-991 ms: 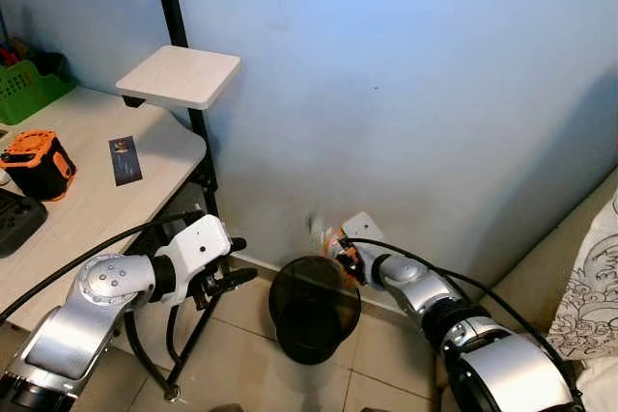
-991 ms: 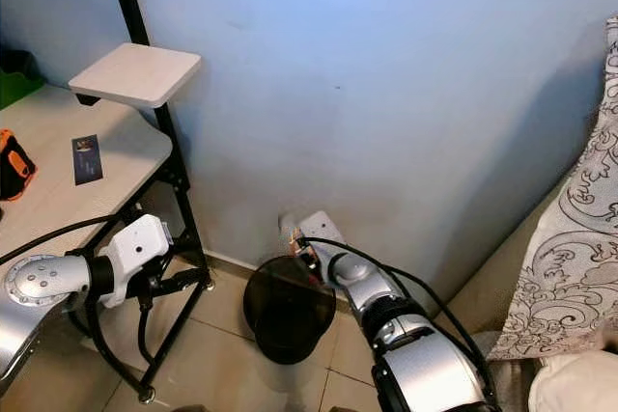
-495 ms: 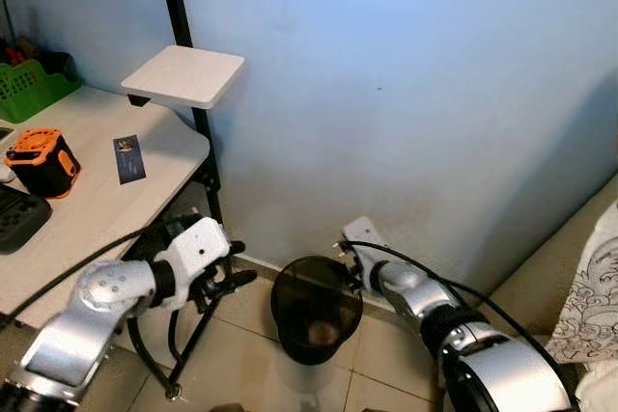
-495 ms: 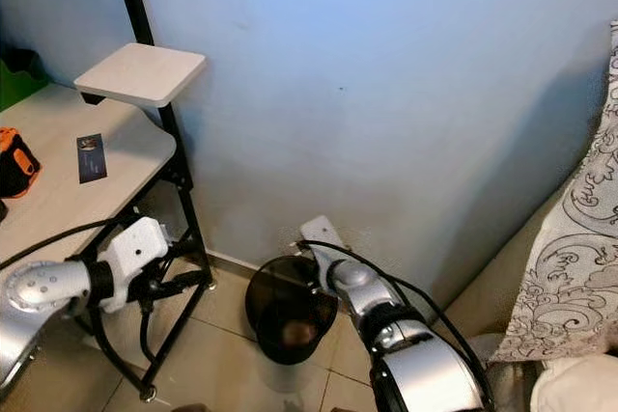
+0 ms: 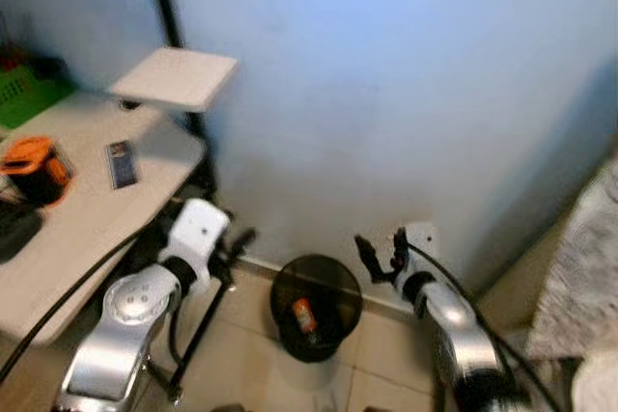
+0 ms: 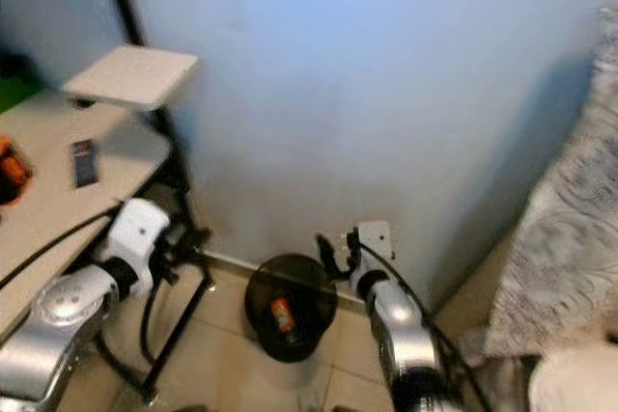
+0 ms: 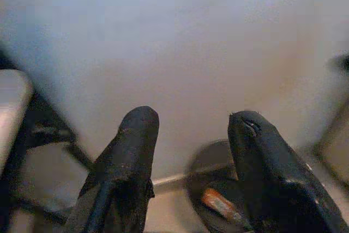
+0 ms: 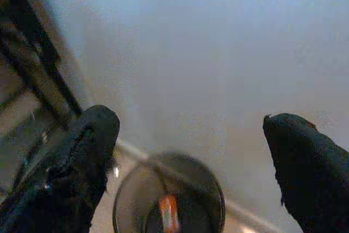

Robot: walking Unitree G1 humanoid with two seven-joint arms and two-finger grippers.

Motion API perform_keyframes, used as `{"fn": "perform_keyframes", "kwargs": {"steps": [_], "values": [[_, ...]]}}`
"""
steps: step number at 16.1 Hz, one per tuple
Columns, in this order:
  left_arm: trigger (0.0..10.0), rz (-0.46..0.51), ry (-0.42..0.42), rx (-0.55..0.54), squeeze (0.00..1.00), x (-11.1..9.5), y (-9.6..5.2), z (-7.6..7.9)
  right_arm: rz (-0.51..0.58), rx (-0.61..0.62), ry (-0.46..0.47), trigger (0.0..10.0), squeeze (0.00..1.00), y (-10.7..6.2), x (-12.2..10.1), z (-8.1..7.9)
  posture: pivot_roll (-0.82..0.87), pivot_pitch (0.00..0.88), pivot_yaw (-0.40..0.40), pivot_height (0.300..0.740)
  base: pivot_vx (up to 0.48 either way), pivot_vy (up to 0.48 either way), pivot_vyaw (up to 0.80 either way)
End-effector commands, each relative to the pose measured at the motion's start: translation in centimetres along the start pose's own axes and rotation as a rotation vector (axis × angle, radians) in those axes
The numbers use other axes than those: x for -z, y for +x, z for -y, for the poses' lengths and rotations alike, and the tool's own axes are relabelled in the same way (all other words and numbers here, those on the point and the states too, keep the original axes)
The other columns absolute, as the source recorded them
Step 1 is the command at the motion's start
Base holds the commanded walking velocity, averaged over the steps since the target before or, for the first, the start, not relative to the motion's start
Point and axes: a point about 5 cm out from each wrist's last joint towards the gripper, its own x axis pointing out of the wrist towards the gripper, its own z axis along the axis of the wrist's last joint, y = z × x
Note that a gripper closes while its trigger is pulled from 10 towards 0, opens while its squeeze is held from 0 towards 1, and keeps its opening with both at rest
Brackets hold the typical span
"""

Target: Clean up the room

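Observation:
A dark round trash bin (image 5: 333,282) stands on the tiled floor against the blue wall. An orange piece of rubbish (image 5: 304,315) lies inside it; it also shows as the orange piece (image 8: 169,214) in the right wrist view. My right gripper (image 5: 379,250) hangs open and empty just right of the bin's rim, fingers spread wide. My left gripper (image 5: 238,241) is held open and empty to the left of the bin, beside the desk frame. In the left wrist view its fingers (image 7: 133,151) frame the bin (image 7: 199,159).
A light wooden desk (image 5: 97,209) on a black frame (image 5: 193,335) stands at the left, carrying an orange device (image 5: 34,166) and a dark card (image 5: 121,163). A white shelf (image 5: 174,77) juts out above it. Patterned bedding (image 5: 579,287) lies at the right.
The orange piece left my right gripper and dropped into the bin. That gripper opened and drew back to the right of the rim. The camera shifted and blurred.

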Motion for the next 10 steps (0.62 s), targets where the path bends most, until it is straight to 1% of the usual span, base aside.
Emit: {"fn": "perform_keyframes", "kwargs": {"steps": [1,2,3,4,5,6,8,10], "values": [[10.0,0.01,0.011,-0.071,0.0,-0.2,-0.1,-0.4,0.082,-0.018,0.002,10.0,1.0,-0.2,-1.6,-0.1,0.01,0.0,-0.018,0.74,0.0,0.0,-0.76],[10.0,0.021,-0.006,-0.074,0.0,-0.3,-0.2,0.0,0.123,-0.017,0.018,10.0,1.0,-0.7,-2.1,-0.2,0.02,0.0,-0.03,0.74,0.0,0.0,-0.79],[10.0,0.025,-0.003,-0.07,0.0,-0.3,-0.3,0.1,0.17,0.022,0.029,10.0,1.0,-1.2,-2.6,-0.1,0.02,0.0,-0.048,0.74,0.0,0.0,-0.79],[10.0,0.031,0.001,-0.075,0.0,-0.4,-0.3,0.1,0.191,0.063,0.04,10.0,1.0,-1.5,-2.8,0.1,0.02,0.0,-0.051,0.74,0.0,0.0,-0.79],[10.0,0.038,0.008,-0.089,0.0,-0.5,-0.4,0.1,0.207,0.134,0.072,10.0,1.0,-2.2,-3.1,0.5,0.02,0.0,-0.048,0.74,0.0,0.0,-0.79],[10.0,0.037,0.011,-0.098,0.0,-0.4,-0.5,0.3,0.197,0.167,0.093,10.0,1.0,-2.5,-3.2,0.7,0.03,0.0,-0.05,0.74,0.0,0.0,-0.8],[10.0,0.032,0.011,-0.099,0.0,-0.3,-0.7,0.5,0.199,0.174,0.121,10.0,1.0,-2.5,-3.3,0.7,0.04,0.0,-0.051,0.74,0.0,0.0,-0.8],[10.0,0.031,0.015,-0.11,0.0,-0.4,-0.7,0.3,0.196,0.147,0.101,10.0,1.0,-2.5,-3.5,0.5,0.04,0.0,-0.035,0.74,0.0,0.0,-0.8]]}}
